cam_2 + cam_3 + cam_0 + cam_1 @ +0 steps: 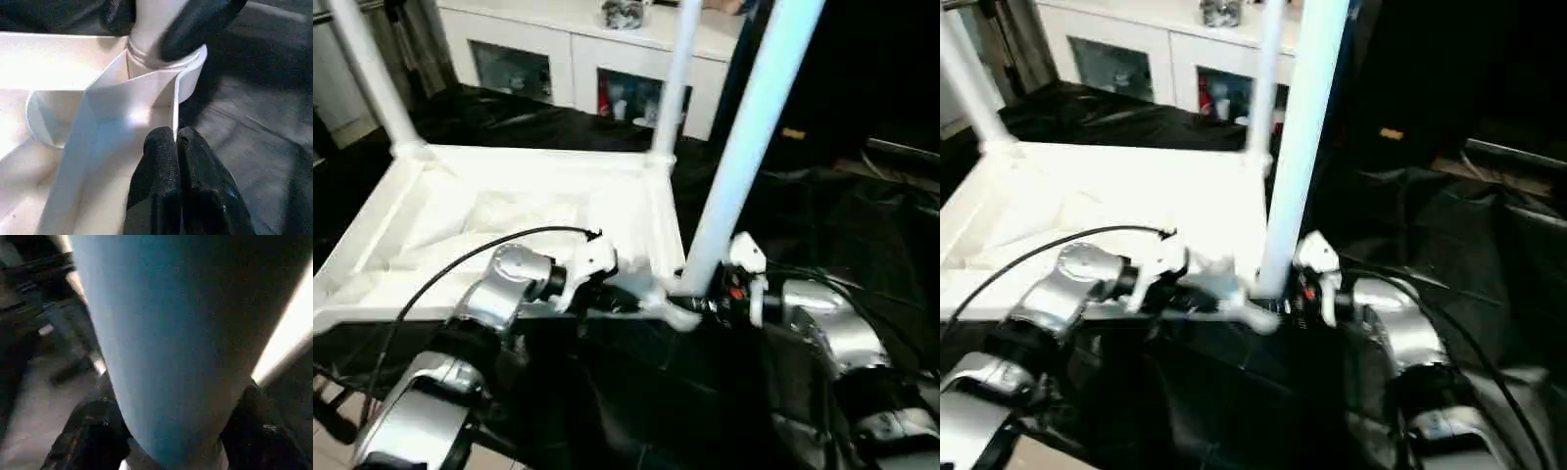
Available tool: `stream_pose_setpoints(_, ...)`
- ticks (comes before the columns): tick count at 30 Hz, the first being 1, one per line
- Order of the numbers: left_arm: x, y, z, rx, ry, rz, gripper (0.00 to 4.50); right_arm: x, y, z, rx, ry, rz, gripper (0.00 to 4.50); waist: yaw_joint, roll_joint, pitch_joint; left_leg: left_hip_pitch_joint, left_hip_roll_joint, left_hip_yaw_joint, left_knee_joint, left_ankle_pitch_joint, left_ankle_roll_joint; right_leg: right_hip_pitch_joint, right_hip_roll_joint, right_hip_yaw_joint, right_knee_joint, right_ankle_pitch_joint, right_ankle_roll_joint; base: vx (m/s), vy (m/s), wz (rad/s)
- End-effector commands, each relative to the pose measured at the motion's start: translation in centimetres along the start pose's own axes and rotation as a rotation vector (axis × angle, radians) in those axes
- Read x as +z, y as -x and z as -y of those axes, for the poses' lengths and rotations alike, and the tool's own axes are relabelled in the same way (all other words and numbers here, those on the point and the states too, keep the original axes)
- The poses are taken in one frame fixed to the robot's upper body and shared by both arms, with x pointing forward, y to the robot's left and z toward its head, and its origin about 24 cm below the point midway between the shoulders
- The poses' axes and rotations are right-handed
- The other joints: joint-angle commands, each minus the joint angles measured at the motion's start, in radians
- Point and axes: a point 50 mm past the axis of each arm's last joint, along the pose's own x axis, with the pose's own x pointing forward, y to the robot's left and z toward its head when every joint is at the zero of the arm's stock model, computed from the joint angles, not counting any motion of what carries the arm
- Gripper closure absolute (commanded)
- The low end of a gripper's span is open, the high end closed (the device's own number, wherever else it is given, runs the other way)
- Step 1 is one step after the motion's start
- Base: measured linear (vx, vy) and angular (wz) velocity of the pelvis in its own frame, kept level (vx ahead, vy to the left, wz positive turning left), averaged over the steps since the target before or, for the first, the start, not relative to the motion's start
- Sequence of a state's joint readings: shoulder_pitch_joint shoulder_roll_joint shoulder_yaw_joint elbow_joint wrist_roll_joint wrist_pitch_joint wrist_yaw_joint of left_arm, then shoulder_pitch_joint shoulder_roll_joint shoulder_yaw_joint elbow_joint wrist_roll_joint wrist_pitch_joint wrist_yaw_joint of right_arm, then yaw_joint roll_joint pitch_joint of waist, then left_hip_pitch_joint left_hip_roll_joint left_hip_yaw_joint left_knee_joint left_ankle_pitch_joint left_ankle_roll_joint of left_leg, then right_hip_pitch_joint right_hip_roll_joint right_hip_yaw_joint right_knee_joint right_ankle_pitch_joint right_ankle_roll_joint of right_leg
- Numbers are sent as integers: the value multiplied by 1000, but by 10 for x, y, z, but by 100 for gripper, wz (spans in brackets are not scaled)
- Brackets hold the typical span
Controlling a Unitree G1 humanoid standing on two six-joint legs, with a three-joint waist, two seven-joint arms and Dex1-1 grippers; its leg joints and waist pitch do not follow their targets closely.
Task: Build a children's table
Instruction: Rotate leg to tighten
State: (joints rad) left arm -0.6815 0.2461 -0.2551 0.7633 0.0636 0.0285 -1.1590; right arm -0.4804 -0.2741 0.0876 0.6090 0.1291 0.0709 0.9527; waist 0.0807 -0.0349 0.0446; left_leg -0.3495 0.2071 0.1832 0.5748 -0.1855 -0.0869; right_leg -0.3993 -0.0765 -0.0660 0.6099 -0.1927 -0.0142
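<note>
Leg-fitting is the step in hand. Across the left half of the left eye view the tabletop [509,215] lies upside down on black sheeting [822,225], with two legs [674,78] upright in its far corners. At centre, the right gripper [705,302] clasps a third leg [749,147] low down, one finger on each side, where it enters the near corner socket [188,73]. The left gripper [177,147], fingers pressed together, pinches the tabletop's rim by that socket. Next the leg probably needs pushing straight down while the rim is steadied.
</note>
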Motion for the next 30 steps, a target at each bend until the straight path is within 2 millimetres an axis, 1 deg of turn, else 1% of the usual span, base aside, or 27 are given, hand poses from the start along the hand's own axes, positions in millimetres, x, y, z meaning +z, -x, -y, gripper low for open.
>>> stream_pose_setpoints(1,27,-11,-8,94,-34,78,450,-27,-21,-18,-5,-80,-96,238,-3,-3,-49,3,27,-10,-70,-251,11,42,-70,46,-93,-351,-166,0,0,0)
stream_pose_setpoints(2,33,-19,-10,149,-18,90,450,-29,-31,-17,-101,-118,-91,242,-9,-2,-46,6,25,-11,-72,-275,7,37,-69,45,-98,-392,-157,0,0,0)
stream_pose_setpoints(4,35,-22,-12,179,-11,94,450,-29,-37,-17,-141,-135,-89,246,-12,-1,-49,10,25,-11,-70,-276,0,35,-70,45,-100,-404,-153,0,0,0)
stream_pose_setpoints(5,37,-25,-12,201,-4,100,450,-29,-41,-19,-166,-148,-83,247,-16,-1,-47,8,26,-12,-72,-277,4,35,-69,46,-100,-388,-158,0,0,0)
stream_pose_setpoints(7,41,-30,-12,227,11,114,450,-26,-50,-21,-207,-155,-77,247,-19,1,-48,6,26,-12,-72,-280,6,36,-68,45,-99,-376,-160,0,0,0)
stream_pose_setpoints(8,42,-33,-12,242,18,120,450,-24,-54,-22,-227,-157,-78,247,-20,-1,-50,4,25,-12,-72,-275,9,38,-67,45,-97,-355,-163,0,0,0)
stream_pose_setpoints(10,44,-37,-9,237,14,127,450,-20,-62,-26,-224,-147,-59,247,-23,0,-50,2,25,-12,-72,-268,11,39,-67,45,-95,-338,-169,0,0,0)
stream_pose_setpoints(11,44,-38,-7,213,2,129,450,-16,-66,-28,-207,-139,-35,247,-22,-1,-51,3,25,-11,-71,-263,16,38,-67,46,-94,-319,-173,0,0,0)
stream_pose_setpoints(12,44,-38,-7,212,1,129,450,-16,-66,-28,-206,-139,-33,214,-22,0,-51,3,26,-10,-71,-263,19,38,-68,47,-93,-311,-176,0,0,0)
stream_pose_setpoints(13,44,-38,-7,208,-2,128,450,-16,-66,-28,-205,-139,-27,194,-22,0,-50,1,26,-11,-71,-261,21,40,-67,47,-93,-306,-177,0,0,0)
stream_pose_setpoints(14,43,-36,-7,198,-8,127,450,-14,-66,-27,-197,-160,-11,181,-22,0,-50,2,25,-10,-71,-257,27,40,-66,47,-91,-288,-183,0,0,0)
stream_pose_setpoints(16,41,-33,-7,184,-18,124,450,-13,-64,-26,-183,-145,-8,173,-21,1,-50,2,26,-9,-71,-260,29,40,-67,47,-91,-291,-186,0,0,0)
stream_pose_setpoints(19,37,-28,-6,157,-32,118,450,-12,-58,-25,-135,-109,-5,137,-21,1,-50,1,26,-10,-72,-263,29,41,-68,47,-91,-296,-184,0,0,0)
stream_pose_setpoints(20,36,-25,-6,143,-37,115,450,-11,-56,-24,-111,-103,0,137,-22,1,-51,0,26,-10,-72,-261,34,42,-67,48,-91,-285,-186,0,0,0)
stream_pose_setpoints(21,32,-20,-5,101,-48,106,450,-10,-49,-25,-32,-74,8,137,-22,2,-51,0,26,-10,-71,-260,41,45,-68,47,-90,-278,-188,0,0,0)
stream_pose_setpoints(22,32,-20,-5,100,-49,105,450,-10,-49,-25,-28,-72,8,137,-21,0,-52,-1,26,-9,-70,-255,46,46,-68,47,-90,-271,-188,0,0,0)
stream_pose_setpoints(23,30,-17,-4,80,-56,99,450,-10,-45,-25,13,-60,11,137,-20,2,-52,-2,27,-9,-70,-234,51,46,-68,48,-86,-245,-194,0,0,0)
stream_pose_setpoints(24,30,-17,-4,80,-56,99,450,-10,-45,-25,13,-60,11,137,-19,2,-54,-2,27,-9,-69,-222,54,48,-69,48,-84,-223,-201,0,0,0)
stream_pose_setpoints(25,28,-14,-4,62,-58,92,450,-10,-42,-26,48,-54,11,137,-18,2,-55,-1,28,-8,-68,-210,56,47,-68,49,-81,-196,-210,0,0,0)
stream_pose_setpoints(26,26,-11,-3,38,-66,85,450,-10,-37,-26,100,-51,7,137,-19,4,-57,-1,28,-7,-66,-183,65,49,-65,47,-72,-125,-236,0,0,0)
stream_pose_setpoints(27,24,-8,-2,17,-72,81,450,-10,-33,-27,137,-44,2,137,-18,3,-57,-2,27,-8,-65,-177,72,53,-64,47,-71,-106,-241,0,0,0)
stream_pose_setpoints(28,22,-5,-2,1,-72,74,450,-11,-29,-27,169,-36,-9,137,-16,3,-58,-4,29,-6,-62,-162,84,53,-64,47,-65,-63,-254,0,0,0)
stream_pose_setpoints(30,20,-1,-1,-33,-77,68,450,-12,-23,-28,226,-26,-29,137,-12,4,-60,-2,30,-4,-60,-139,96,55,-63,45,-59,-17,-271,0,0,0)
